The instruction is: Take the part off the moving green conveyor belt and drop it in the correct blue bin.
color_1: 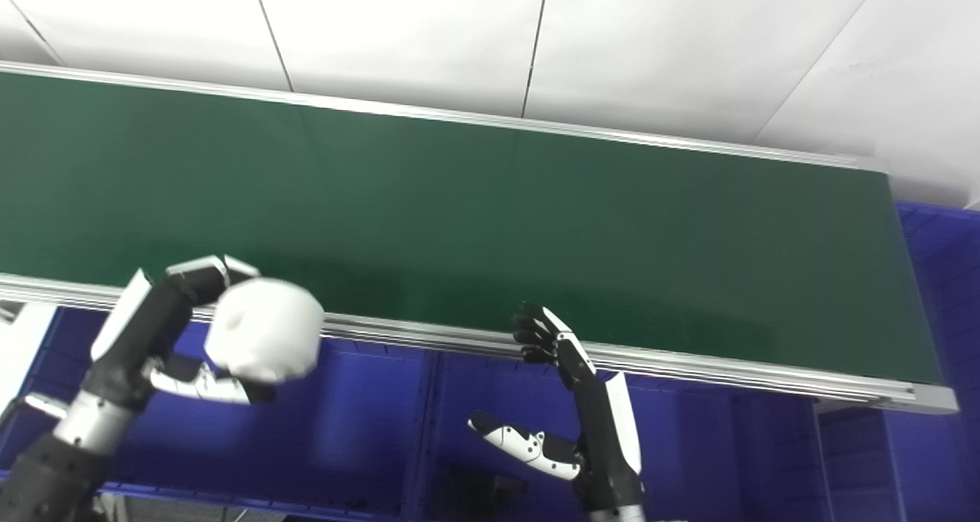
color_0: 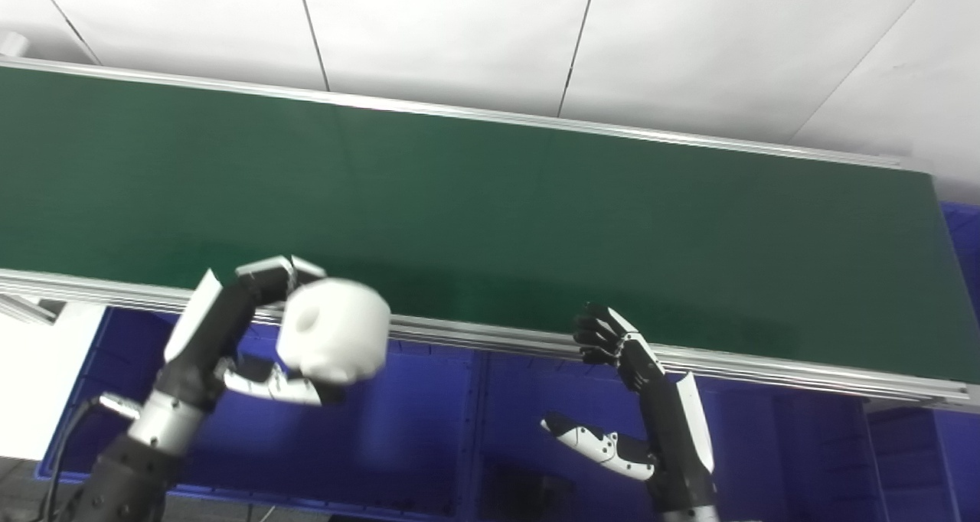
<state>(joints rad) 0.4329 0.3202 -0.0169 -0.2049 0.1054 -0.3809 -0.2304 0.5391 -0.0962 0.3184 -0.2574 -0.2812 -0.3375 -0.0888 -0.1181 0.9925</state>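
Note:
My left hand is shut on a white rounded part, with fingers above it and the thumb below. It holds the part over the left blue bin, just in front of the near rail of the green conveyor belt. The part also shows in the right eye view. My right hand is open and empty, fingers up and thumb spread to the left, over the blue bin to the right of the divider. No part lies on the belt.
An aluminium rail runs along the belt's near edge above the bins. A divider wall separates the two bins. Another blue bin stands past the belt's right end. A white surface lies at the left.

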